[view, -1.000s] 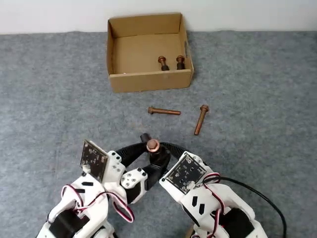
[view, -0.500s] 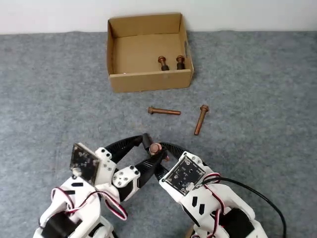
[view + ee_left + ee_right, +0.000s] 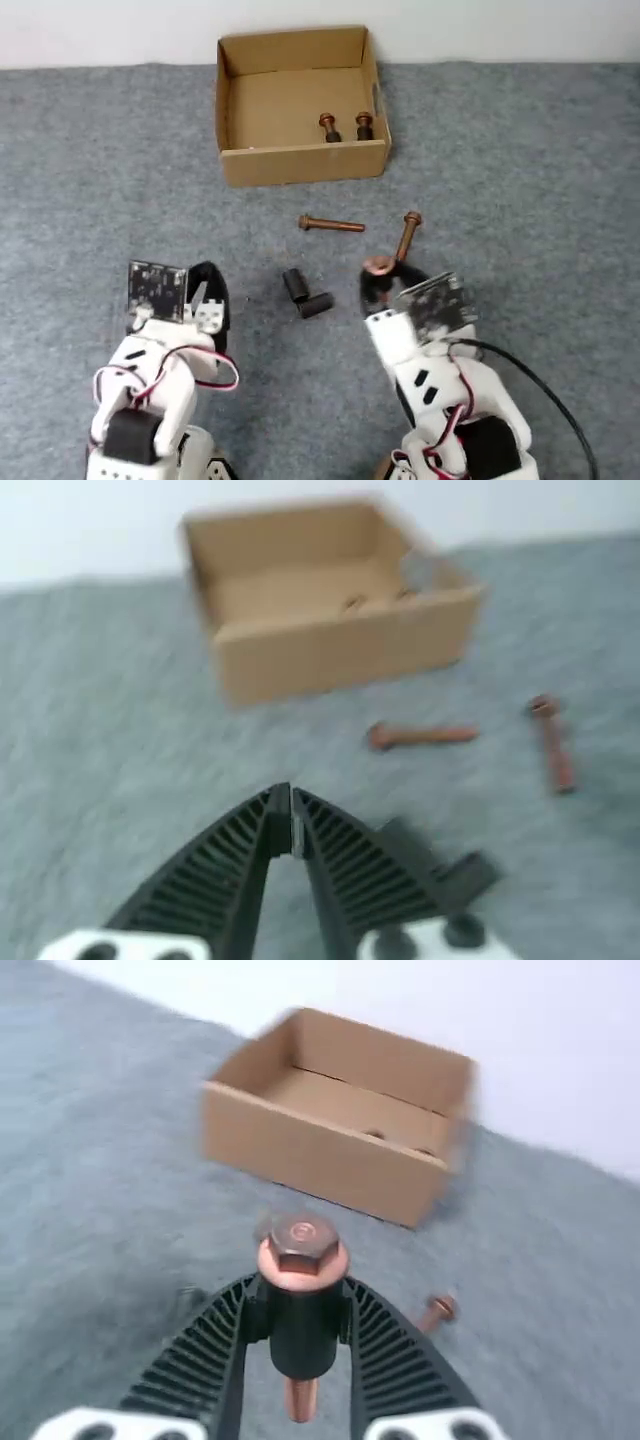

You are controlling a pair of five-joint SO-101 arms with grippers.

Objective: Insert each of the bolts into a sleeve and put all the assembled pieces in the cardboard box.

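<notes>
A: Grey felt (image 3: pixel 540 170) covers the whole table; nearest in, what has the right gripper (image 3: pixel 300 1295) got?

B: Its jaws are clamped on a black sleeve (image 3: pixel 303 1338) with a copper bolt (image 3: pixel 300 1243) seated in it, head uppermost; gripped by the sleeve and kept upright, the bolt is unlikely to slip out on the way to the box.

A: And the left gripper (image 3: pixel 291 802)?

B: Jaws together on nothing, off to its own side; that probably leaves the right arm a free path.

A: Further out?

B: Two empty sleeves (image 3: pixel 293 284) lie close together, perhaps touching; just past them lie two loose bolts (image 3: pixel 331 225), apart from each other; both pairs look unjoined. Farthest, the cardboard box (image 3: pixel 300 165) holds two assembled pieces (image 3: pixel 329 127) by its near wall; the held one likely belongs beside them.
</notes>
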